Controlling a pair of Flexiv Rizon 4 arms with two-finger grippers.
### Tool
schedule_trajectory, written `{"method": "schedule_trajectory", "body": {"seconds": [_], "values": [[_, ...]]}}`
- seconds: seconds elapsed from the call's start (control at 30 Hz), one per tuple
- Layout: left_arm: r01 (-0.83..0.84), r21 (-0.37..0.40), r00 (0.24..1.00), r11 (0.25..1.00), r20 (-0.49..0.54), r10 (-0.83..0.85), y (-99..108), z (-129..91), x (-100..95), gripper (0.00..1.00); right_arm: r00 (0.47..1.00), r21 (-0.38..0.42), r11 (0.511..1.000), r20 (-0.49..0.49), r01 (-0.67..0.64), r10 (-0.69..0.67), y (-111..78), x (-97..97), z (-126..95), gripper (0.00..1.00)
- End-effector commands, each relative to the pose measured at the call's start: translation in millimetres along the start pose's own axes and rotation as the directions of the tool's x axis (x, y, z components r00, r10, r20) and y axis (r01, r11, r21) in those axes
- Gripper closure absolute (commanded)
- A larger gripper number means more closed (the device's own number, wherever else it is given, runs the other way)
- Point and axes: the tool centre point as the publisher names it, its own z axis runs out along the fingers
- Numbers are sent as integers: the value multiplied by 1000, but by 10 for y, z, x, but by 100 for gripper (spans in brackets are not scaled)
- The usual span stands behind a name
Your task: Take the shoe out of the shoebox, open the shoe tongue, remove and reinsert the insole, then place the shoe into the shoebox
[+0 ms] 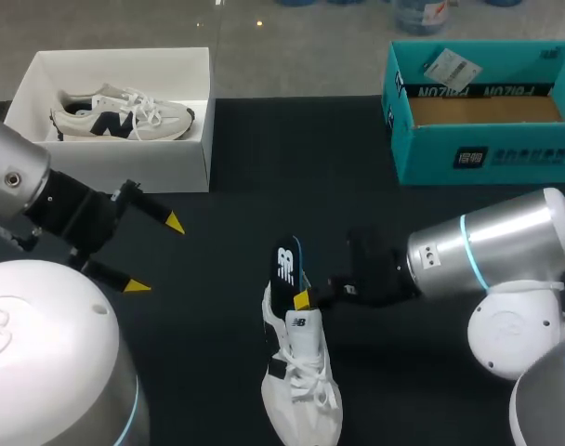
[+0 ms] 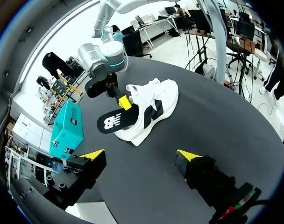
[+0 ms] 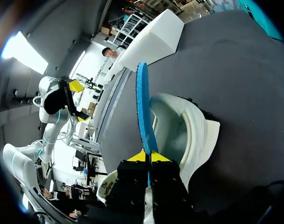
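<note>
Step in hand, as I judge it: insole work. Whether it is coming out or going back in cannot be told.

- Shoe (image 1: 301, 381): white, lying on the black surface (image 1: 199, 362) by the middle of the near edge, toe toward that edge, laces up.
- Insole (image 1: 285, 269): dark top, blue underside. It stands out of the shoe's opening and slopes up toward the far edge. From the right wrist it shows on edge, running ahead over the open collar.
- Right fingers (image 1: 301, 299): closed narrow, pinching the insole from both sides just above the collar.
- Left fingers (image 1: 175, 223): spread wide, holding nothing, out toward the left edge and well apart from the shoe. From the left wrist, the shoe lies ahead of them.
- White shoebox (image 1: 124, 165): far left corner, a second shoe (image 1: 124, 116) inside.
- Teal shoebox (image 1: 487, 153): far right corner, nothing seen inside.

To do it well:
- Keep the pinch firm and the insole in line with the shoe's length, so it slides and does not buckle at the collar.
- Nothing steadies the shoe, so a pull or push may drag or tip it. The left fingers could brace the toe.
- Move slowly along the slope of the insole, not straight up.
</note>
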Motion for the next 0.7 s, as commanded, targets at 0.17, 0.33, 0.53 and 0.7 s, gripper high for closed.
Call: {"method": "schedule_trajectory", "body": {"seconds": [0.17,0.33,0.53,0.7], "values": [[0,-2,1000,1000,-2,0,-6,-6,5,0,1000,-27,999,-16,-24,23,-189,-42,152,100],[0,-2,1000,1000,-2,0,-6,-6,5,0,1000,-31,999,-14,-26,26,-176,-31,139,100],[0,-2,1000,1000,-2,0,-6,-6,5,0,1000,-33,999,5,5,-5,-54,1,67,78],[0,-2,1000,1000,-2,0,-6,-6,5,0,999,-29,999,21,27,-27,75,27,-13,67]]}}
